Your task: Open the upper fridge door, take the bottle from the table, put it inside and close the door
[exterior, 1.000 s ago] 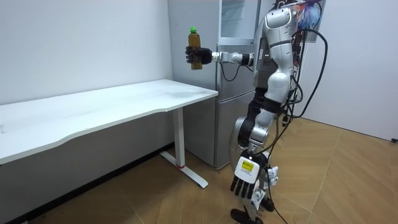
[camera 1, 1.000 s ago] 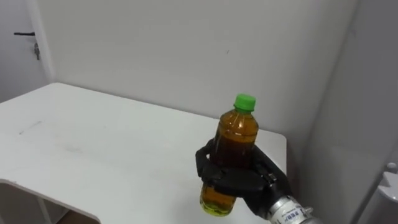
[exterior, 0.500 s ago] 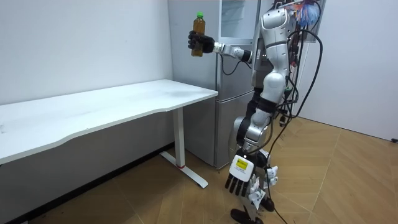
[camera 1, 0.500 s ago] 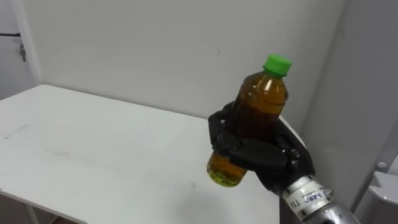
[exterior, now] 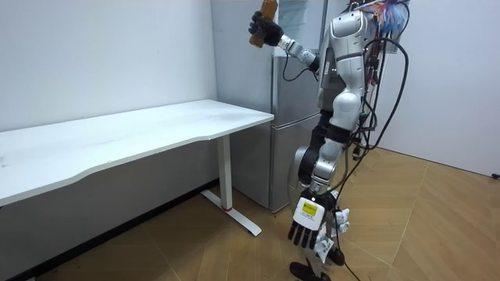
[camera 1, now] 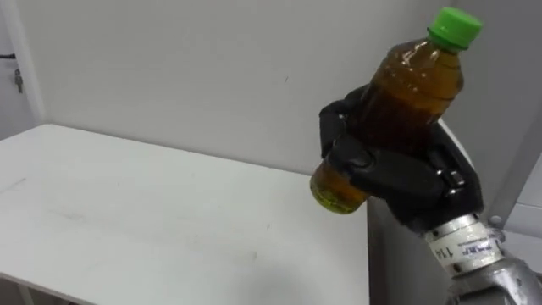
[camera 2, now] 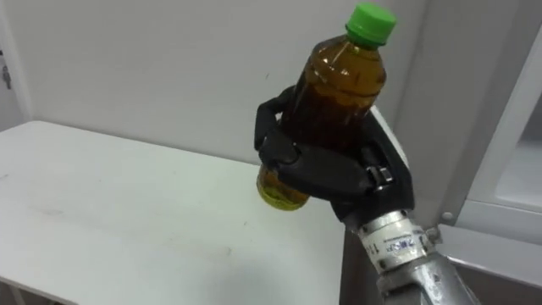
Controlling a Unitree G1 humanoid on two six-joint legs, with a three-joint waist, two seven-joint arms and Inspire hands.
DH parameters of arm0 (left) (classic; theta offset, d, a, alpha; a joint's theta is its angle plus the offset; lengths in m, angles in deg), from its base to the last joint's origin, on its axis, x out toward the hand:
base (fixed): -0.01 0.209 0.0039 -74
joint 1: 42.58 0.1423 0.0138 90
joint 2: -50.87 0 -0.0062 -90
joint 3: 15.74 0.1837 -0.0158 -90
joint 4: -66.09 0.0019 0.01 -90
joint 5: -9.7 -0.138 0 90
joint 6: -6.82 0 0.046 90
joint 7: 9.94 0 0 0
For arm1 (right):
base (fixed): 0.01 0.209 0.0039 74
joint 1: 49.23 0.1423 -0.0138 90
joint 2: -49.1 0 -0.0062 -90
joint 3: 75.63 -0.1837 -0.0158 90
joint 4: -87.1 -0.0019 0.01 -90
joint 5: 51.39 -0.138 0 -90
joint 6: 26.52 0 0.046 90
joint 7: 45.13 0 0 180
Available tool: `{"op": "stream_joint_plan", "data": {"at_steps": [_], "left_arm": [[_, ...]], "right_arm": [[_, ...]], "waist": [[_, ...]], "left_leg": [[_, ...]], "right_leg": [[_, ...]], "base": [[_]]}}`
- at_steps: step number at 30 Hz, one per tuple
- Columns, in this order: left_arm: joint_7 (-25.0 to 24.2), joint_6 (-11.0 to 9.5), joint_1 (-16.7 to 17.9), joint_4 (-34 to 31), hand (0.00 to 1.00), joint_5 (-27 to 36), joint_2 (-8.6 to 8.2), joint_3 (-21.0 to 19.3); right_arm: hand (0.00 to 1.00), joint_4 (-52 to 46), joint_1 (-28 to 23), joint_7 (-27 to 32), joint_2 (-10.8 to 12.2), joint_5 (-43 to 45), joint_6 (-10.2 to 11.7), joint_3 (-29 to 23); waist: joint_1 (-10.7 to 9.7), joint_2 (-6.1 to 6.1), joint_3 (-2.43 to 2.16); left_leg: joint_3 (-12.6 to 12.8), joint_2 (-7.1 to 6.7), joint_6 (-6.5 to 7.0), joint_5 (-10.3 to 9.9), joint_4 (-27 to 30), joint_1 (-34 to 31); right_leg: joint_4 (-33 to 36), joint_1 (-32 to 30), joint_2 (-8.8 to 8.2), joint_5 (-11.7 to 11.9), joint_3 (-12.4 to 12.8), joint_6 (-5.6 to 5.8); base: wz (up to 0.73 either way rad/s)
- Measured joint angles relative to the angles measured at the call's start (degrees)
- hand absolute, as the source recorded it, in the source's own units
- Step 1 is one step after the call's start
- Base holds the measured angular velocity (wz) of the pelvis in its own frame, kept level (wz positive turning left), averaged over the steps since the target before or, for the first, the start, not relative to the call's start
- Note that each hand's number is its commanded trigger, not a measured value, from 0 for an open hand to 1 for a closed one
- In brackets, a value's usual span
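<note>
Bottle (camera 1: pixel 398 110): amber liquid, green cap (camera 1: pixel 455 25); held high in the air in front of the robot's head, above the far end of the table, tilted with the cap leaning up toward the robot's right
Right hand (camera 1: pixel 406 174): dark fingers wrapped round the bottle's lower body and clamped on it; the base sticks out below the grip, the shoulder and cap above it
Left hand (exterior: pixel 308 230): hangs idle beside the legs in the room view, fingers straight and relaxed, holding nothing
Table (camera 1: pixel 127 212): white top, below and behind the bottle and well apart from it
Fridge (exterior: pixel 293 133): grey, just beyond the table's end and to the right of the standing robot; shelves show in its upper compartment (exterior: pixel 299 27), level with the raised arm
Wall (camera 1: pixel 169 68): plain and pale, behind the table
Task progress: the bottle is grasped and lifted off the table to about the height of the upper compartment; it remains outside the fridge, so the carry across, the placing on a shelf and the release appear still to come
Change from the earlier frames: the bottle sits higher and further toward the fridge than half a second ago, and leans more; in the room view the arm has swung upward from level to steeply raised, while the left hand hangs as before
</note>
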Motion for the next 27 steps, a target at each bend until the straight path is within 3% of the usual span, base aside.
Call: {"op": "stream_joint_plan", "data": {"at_steps": [11,19,25,27], "left_arm": [[2.5,-0.5,0.9,-0.2,0.00,-0.4,-0.11,-3.1],[4.2,-2.9,1.4,0.0,0.00,-0.5,-0.64,-5.3],[4.8,-3.1,2.1,0.1,0.00,-0.5,-0.91,-6.8],[5.1,-3.1,2.3,0.2,0.00,-0.5,-1.13,-6.9]], "right_arm": [[1.00,-4.5,-1.9,8.7,0.0,-0.1,1.6,-7.9],[1.00,-4.5,-8.3,11.0,-0.1,-3.0,2.0,-14.0],[1.00,-4.5,-10.8,12.9,-0.1,-3.3,2.6,-18.8],[1.00,-4.5,-11.2,13.5,-0.1,-3.3,2.8,-20.0]], "waist": [[-3.2,0.63,-0.56],[-4.5,0.47,-0.49],[-5.1,0.10,-0.46],[-6.2,0.13,-0.31]], "left_leg": [[0.3,0.05,-0.01,0.0,0.1,0.5],[1.5,0.19,0.00,0.0,-1.0,1.0],[2.4,0.27,0.02,0.0,-0.8,1.2],[2.4,0.29,0.03,0.0,-1.1,1.2]], "right_leg": [[0.0,0.2,0.03,0.0,0.3,0.00],[1.1,-0.6,0.04,0.0,1.7,0.01],[1.0,-0.8,0.15,0.0,3.2,0.01],[1.0,-0.8,0.14,0.0,3.2,0.01]], "base": [[-0.01],[-0.08],[-0.09],[0.00]]}}
